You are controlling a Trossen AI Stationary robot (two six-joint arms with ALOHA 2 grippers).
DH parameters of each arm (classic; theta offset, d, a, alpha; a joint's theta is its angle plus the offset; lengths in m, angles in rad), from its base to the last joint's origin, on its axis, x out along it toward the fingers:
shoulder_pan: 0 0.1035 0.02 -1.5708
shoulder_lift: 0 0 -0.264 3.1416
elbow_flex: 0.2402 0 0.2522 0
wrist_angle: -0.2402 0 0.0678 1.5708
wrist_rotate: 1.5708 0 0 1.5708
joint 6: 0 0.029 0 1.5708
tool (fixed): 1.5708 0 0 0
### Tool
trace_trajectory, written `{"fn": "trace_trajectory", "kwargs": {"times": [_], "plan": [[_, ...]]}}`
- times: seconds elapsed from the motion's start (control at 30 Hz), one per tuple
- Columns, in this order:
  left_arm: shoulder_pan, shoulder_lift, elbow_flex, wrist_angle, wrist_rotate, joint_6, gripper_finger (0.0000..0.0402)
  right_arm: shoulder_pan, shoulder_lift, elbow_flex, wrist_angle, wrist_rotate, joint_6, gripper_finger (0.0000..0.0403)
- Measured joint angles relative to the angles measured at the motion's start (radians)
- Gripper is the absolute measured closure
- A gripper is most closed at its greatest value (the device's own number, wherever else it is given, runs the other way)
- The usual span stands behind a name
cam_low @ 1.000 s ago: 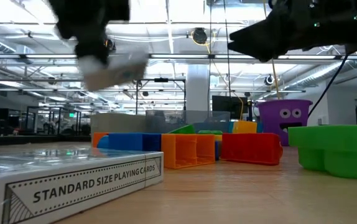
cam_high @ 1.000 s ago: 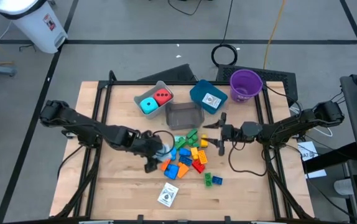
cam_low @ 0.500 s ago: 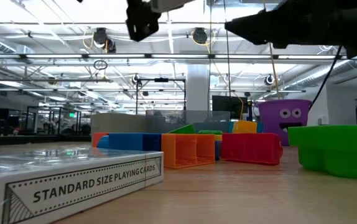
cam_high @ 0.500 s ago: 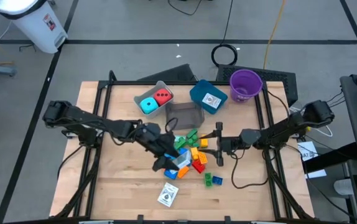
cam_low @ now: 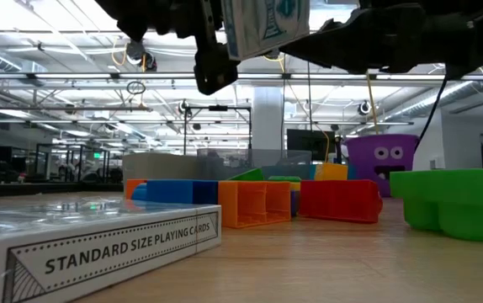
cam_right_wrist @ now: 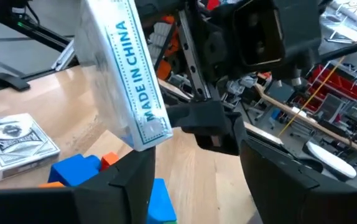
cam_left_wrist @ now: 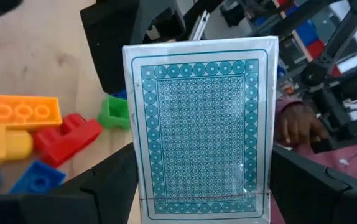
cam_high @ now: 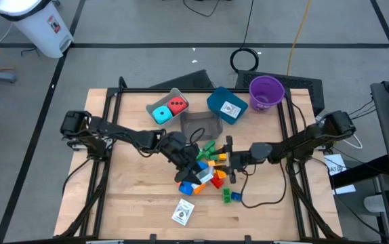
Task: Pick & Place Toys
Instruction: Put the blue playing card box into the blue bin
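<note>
Fingers of your left gripper (cam_high: pixel 196 169) were clenched on a pack of cards (cam_left_wrist: pixel 200 127), held in the air above the pile of bricks (cam_high: pixel 211 169) near the middle of the table (cam_high: pixel 133 203). In the left wrist view the pack's teal patterned back faced the camera, upright between the dark fingers (cam_left_wrist: pixel 113 186). In the right wrist view its edge read "MADE IN CHINA".

Your right gripper (cam_high: pixel 230 161) sat just beside the pile on its right side, fingers spread apart and empty, pointing at the held pack.

A second pack (cam_high: pixel 183 213) lay flat on the table, nearer the front edge than the pile. A third (cam_high: pixel 230 109) rested in the teal bin (cam_high: pixel 216 102). The cyan cube (cam_high: pixel 160 114) and red cube (cam_high: pixel 177 106) sat in the grey bin (cam_high: pixel 174 93).
</note>
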Motion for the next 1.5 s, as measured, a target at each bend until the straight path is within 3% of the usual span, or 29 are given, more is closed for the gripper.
{"fn": "trace_trajectory", "kwargs": {"times": [0.27,0.43,0.87,1.17,1.5], "plan": [[0.024,-0.017,-0.001,-0.051,0.046,0.003,0.0096,0.003,-0.053,0.001,-0.138,-0.009,0.134,0.0208],[0.026,-0.017,-0.002,-0.052,0.038,0.005,0.0096,0.002,-0.056,0.001,-0.132,-0.084,0.176,0.0210],[0.029,-0.017,-0.002,-0.048,-0.054,0.006,0.0096,0.002,-0.051,0.001,-0.091,-0.076,0.070,0.0215],[0.028,-0.017,-0.002,-0.027,-0.061,0.004,0.0083,0.001,-0.051,0.001,-0.051,-0.116,0.004,0.0274],[0.030,-0.017,-0.003,-0.033,-0.068,-0.022,0.0078,-0.024,-0.051,0.000,-0.062,-0.157,-0.020,0.0380]]}}
